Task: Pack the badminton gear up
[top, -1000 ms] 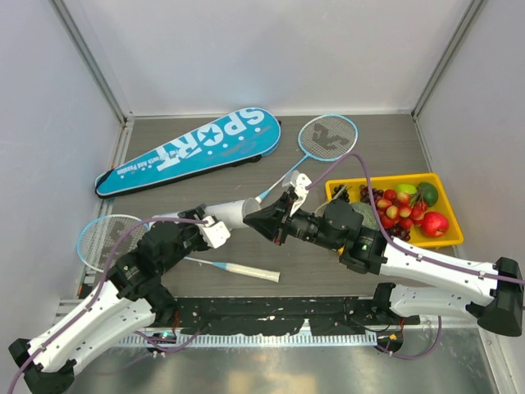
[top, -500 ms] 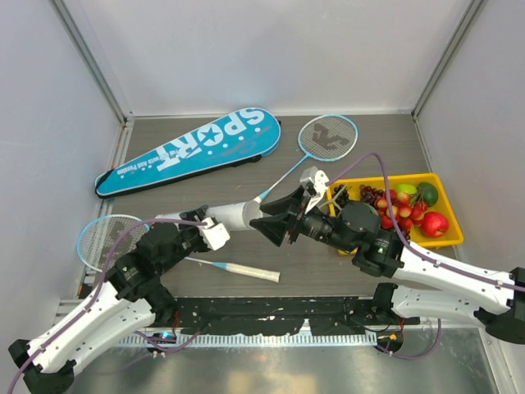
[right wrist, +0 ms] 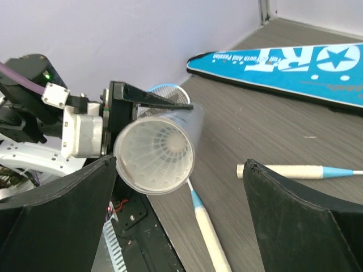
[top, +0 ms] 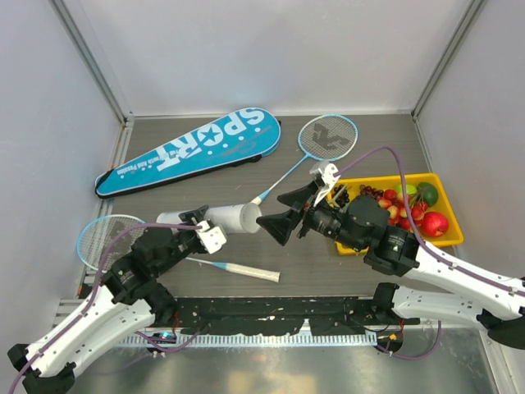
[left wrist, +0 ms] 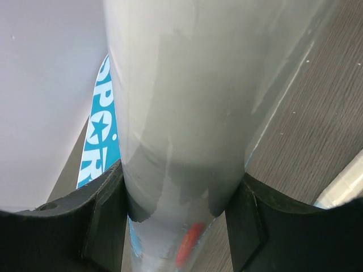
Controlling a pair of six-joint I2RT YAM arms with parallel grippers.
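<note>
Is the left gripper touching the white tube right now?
Touching. In the left wrist view the left gripper has its two black fingers pressed against opposite sides of the white tube, with no gap at either one.

Inside the tube (top: pixel 225 218) a shuttlecock (right wrist: pixel 164 148), behind it a bag (top: pixel 193 149), behind-right one racket (top: pixel 326 136), left another racket (top: pixel 102 236), well right a tray (top: pixel 443 240).
</note>
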